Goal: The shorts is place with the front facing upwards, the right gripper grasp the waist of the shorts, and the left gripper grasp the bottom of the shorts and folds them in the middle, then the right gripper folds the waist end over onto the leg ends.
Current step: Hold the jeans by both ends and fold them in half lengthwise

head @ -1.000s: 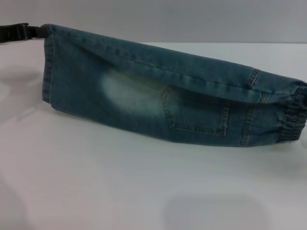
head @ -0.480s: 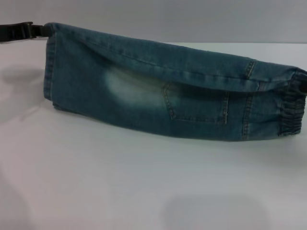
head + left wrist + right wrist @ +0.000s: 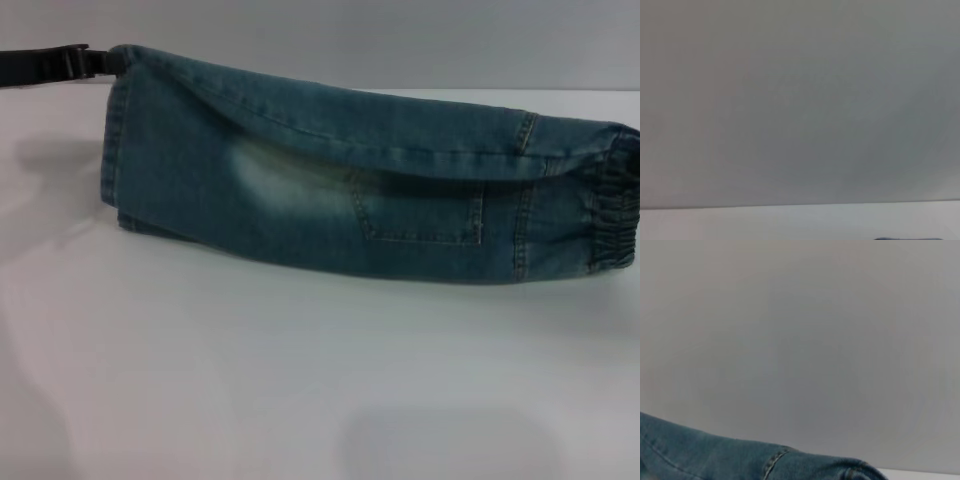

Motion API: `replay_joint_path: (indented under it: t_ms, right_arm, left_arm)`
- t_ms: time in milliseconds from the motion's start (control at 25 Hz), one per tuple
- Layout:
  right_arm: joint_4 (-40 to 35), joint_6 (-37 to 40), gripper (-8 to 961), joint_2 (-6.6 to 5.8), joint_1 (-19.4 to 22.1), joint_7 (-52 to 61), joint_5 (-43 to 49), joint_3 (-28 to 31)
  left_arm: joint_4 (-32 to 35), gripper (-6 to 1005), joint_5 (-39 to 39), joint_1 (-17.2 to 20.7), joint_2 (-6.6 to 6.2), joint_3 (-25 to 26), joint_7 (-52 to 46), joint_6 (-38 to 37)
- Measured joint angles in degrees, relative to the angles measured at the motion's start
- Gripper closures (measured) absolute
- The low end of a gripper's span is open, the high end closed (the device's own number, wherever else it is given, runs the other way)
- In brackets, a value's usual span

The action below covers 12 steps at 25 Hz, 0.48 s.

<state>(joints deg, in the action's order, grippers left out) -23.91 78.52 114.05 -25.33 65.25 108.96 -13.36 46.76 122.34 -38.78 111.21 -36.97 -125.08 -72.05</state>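
Observation:
The blue denim shorts [image 3: 330, 190] hang stretched above the white table [image 3: 300, 380], folded lengthwise, with a back pocket facing me. The leg ends [image 3: 113, 140] are on the left and the crinkled elastic waist [image 3: 612, 225] is at the right edge. My left gripper [image 3: 97, 61], a black bar coming in from the upper left, is shut on the top corner of the bottom of the shorts. The right gripper is out of view past the right edge. The right wrist view shows only a strip of the denim [image 3: 715, 457].
A grey wall stands behind the table. The left wrist view shows that wall and a thin strip of the table [image 3: 790, 222]. Bare white tabletop lies in front of the hanging shorts.
The shorts and my left gripper have shifted a little to the right. The waist end has moved back toward the wall, so the lower edge now hangs farther back and more level.

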Motion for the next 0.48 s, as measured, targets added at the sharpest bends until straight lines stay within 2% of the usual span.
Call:
replay_joint_path:
  t_ms: [240,480]
  right_arm:
    - [0.04,-4.42,941,1.13,-0.86,-0.02,-0.86,0.01]
    - [0.28,-8.78,889,1.51,-2.05,1.54,-1.99,-0.06]
  left_arm:
    - [0.00,966,0.00,-0.66,0.60,-1.79,0.02,2.16]
    - [-0.61,966,0.00,-1.08,0.68,-3.02,0.02,3.36]
